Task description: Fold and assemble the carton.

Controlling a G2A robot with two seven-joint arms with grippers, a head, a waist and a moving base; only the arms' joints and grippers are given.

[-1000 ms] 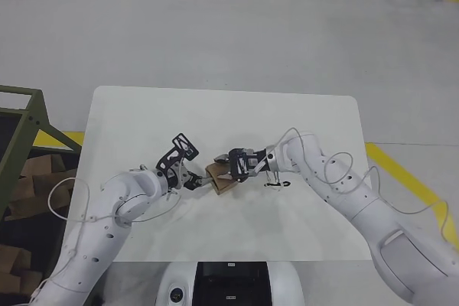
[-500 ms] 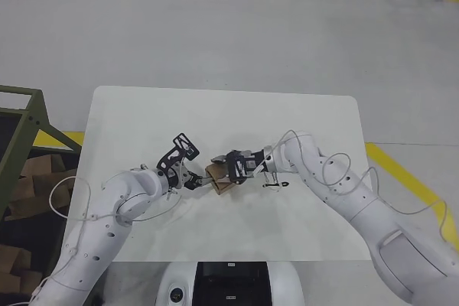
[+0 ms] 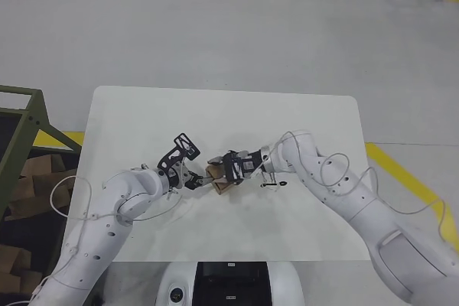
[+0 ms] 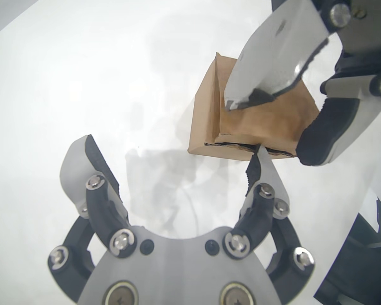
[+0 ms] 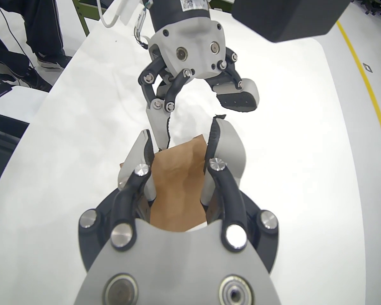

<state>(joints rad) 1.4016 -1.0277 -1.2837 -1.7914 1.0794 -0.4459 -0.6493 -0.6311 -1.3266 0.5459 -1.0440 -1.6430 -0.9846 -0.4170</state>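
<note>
A small brown carton (image 3: 220, 180) lies near the middle of the white table (image 3: 214, 115). My right gripper (image 5: 181, 147) is part open around the carton (image 5: 177, 185), one finger on each side. In the left wrist view these fingers (image 4: 273, 58) stand over and beside the carton (image 4: 266, 125). My left gripper (image 4: 174, 150) stands open beside the carton's end. One of its fingertips (image 4: 258, 157) touches the dark slit at the end flap; the other hangs free over the table. From the right wrist view, the left gripper (image 5: 200, 112) sits just beyond the carton, jaws apart.
A green metal frame (image 3: 19, 130) stands off the table's left edge, with cardboard pieces (image 3: 30, 180) stacked beneath it. A small black piece is fixed to the right gripper's wrist. The far half of the table is bare.
My right gripper has shifted slightly to the left over the carton, closer to the left gripper. The left arm has hardly moved.
</note>
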